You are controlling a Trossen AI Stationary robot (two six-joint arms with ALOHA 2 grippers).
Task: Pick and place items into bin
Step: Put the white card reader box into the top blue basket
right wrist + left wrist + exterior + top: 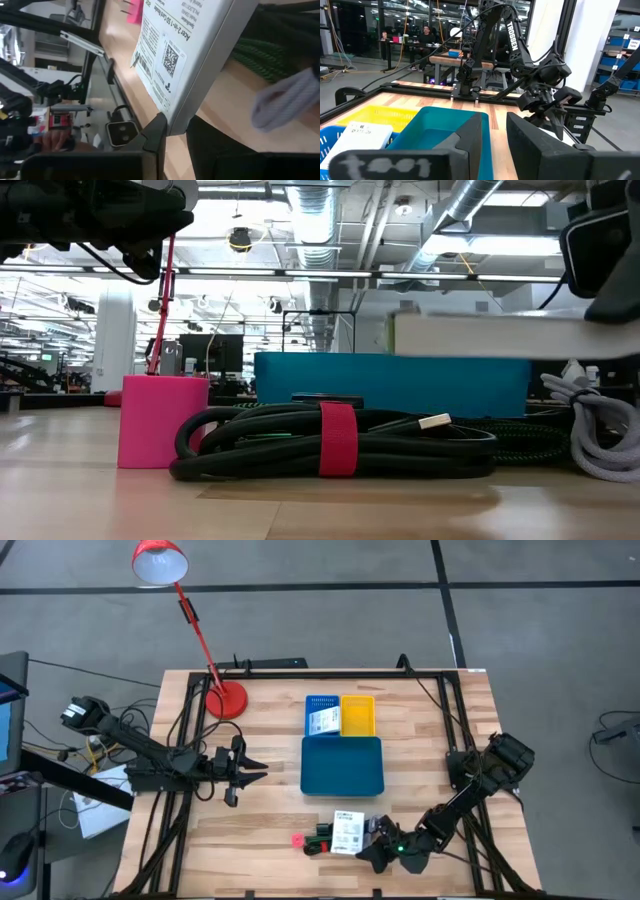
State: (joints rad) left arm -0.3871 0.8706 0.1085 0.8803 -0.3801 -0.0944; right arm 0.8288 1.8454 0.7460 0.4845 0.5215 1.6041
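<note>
My right gripper (372,837) is at the table's near edge, shut on a flat white printed packet (347,832). The low view shows that packet (480,335) level above a coiled black cable (330,440). A pink-red block (298,839) and a green-and-black piece (320,840) lie on the table left of the packet. The teal tray (342,780) stands mid-table, with the blue tray (312,703) and the yellow tray (358,715) behind it. A second white packet (322,722) lies in the blue tray. My left gripper (255,768) is open and empty, left of the teal tray. My right gripper pinches the white packet by its right-hand edge (176,116) between its two fingers (154,134). The fingers come slanting down from the table's right. The packet is held flat and level, printed face up, lifted clear of the table.
A red desk lamp (225,698) stands at the far left of the table. A grey-white cord (600,430) lies by the black cable at the near right. Black frame rails run along the table's sides.
</note>
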